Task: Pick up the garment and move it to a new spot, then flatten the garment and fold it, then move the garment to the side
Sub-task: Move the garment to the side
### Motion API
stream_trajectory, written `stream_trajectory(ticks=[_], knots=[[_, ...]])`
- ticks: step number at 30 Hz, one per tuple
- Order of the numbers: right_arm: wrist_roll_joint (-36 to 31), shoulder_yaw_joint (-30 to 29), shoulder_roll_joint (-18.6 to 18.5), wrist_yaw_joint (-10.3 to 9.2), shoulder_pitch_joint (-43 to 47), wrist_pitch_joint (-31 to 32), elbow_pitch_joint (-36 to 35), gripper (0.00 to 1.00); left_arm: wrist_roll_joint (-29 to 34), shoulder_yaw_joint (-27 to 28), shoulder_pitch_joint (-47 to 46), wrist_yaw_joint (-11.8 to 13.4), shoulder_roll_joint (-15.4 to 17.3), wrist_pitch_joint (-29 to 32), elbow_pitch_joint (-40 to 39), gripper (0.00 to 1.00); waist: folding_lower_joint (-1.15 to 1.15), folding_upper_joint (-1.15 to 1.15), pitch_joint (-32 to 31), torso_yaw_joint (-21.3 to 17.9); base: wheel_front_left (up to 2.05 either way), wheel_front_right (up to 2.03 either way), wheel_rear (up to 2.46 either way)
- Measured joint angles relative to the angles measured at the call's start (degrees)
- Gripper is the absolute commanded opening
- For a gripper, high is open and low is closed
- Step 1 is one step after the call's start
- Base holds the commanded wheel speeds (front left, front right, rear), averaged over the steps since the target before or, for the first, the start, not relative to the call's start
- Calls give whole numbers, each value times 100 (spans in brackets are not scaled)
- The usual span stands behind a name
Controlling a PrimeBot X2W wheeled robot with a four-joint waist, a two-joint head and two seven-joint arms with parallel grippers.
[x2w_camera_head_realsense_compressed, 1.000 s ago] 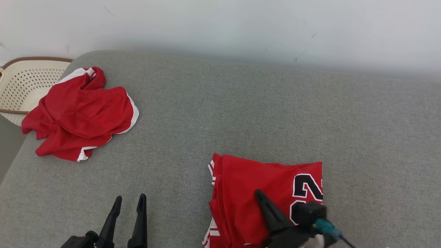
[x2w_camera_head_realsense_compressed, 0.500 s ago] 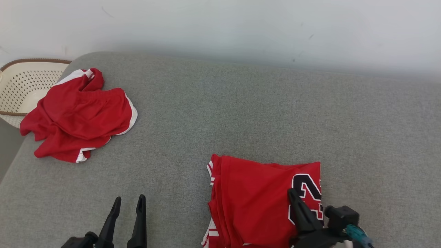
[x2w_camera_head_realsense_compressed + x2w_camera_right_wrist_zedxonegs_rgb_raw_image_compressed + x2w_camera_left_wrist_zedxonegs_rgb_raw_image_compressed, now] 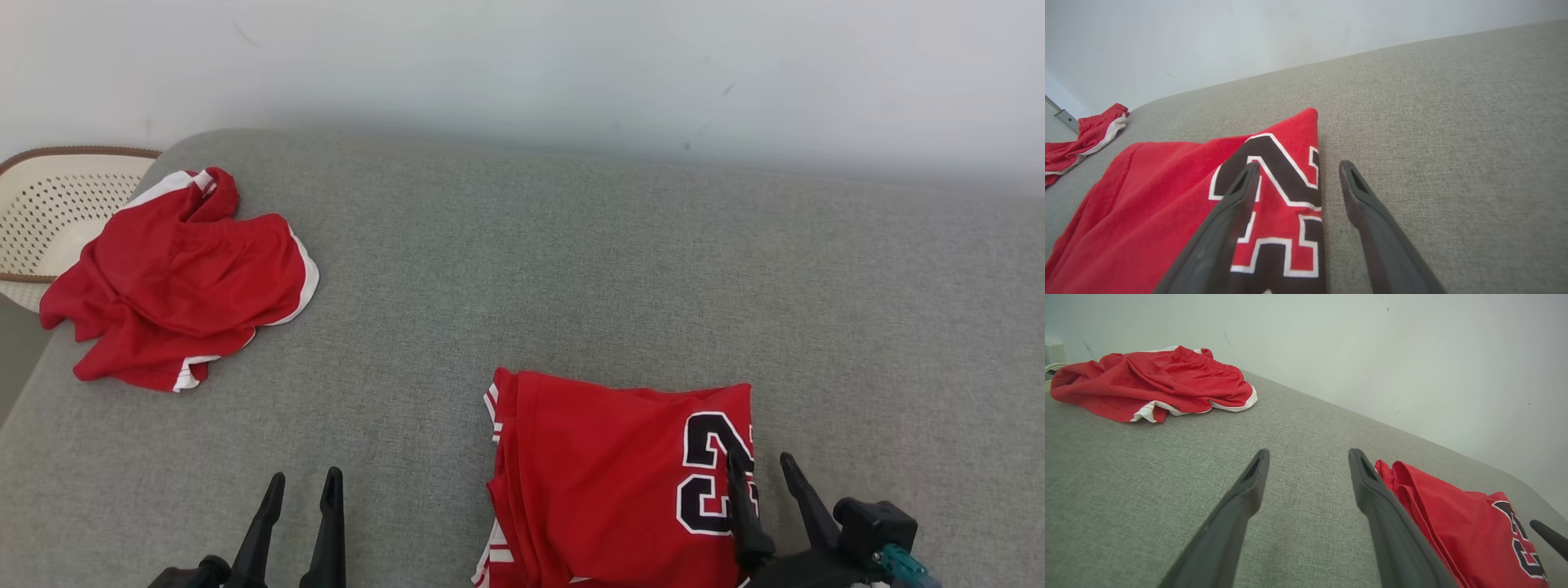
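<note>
Lying folded on the grey cushion (image 3: 571, 269), near you and right of centre, the red jersey (image 3: 604, 482) has its right edge straddled by your right gripper (image 3: 758, 459). Its fingers are spread, holding nothing: one over the black numeral, the other over bare cushion. The left gripper (image 3: 304, 475), also spread and empty, sits off the jersey's left edge, not touching. The right arm's nearer, so the sideways move prob. starts w/ it. The crumpled red shorts (image 3: 180, 278) lie well apart, far left by the basket (image 3: 49, 204).

You've got a grey fabric cushion (image 3: 571, 261) up against a plain pale wall (image 3: 522, 57). A cream basket (image 3: 49, 212) sits just off the left end.
</note>
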Motion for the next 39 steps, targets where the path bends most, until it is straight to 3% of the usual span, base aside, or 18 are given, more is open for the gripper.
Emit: stream_trajectory(ticks=[9, 15, 23, 24, 25, 39], knots=[[424, 383, -310, 0, -54, 322, 327, 100, 0, -35, 12, 4, 0, 0, 2, 100, 0, 0, -33, -65, 0, 0, 0], [992, 790, -606, 0, -243, 720, 537, 100, 0, -65, 12, -1, 0, 0, 30, 100, 0, 0, -45, -56, 0, 0, 0], [1833, 1273, -700, 0, -478, 1212, 753, 100, 1, -75, 11, -7, 0, 0, 67, 100, 0, 0, -70, 13, 0, 0, 0], [1861, 1334, -743, 0, -495, 1235, 767, 36, 1, -75, 12, -7, 0, 0, 69, 100, 0, 0, -74, 18, 0, 0, 0], [1886, 1381, -783, 0, -520, 1254, 779, 0, 1, -74, 13, -5, 0, 0, 70, 100, 0, 0, -76, 19, 0, 0, 0], [1895, 1522, -1016, 1, -991, 907, 943, 0, -20, -68, 18, 4, 0, 0, 7, 100, 0, 0, 39, -60, 0, 0, 0]])
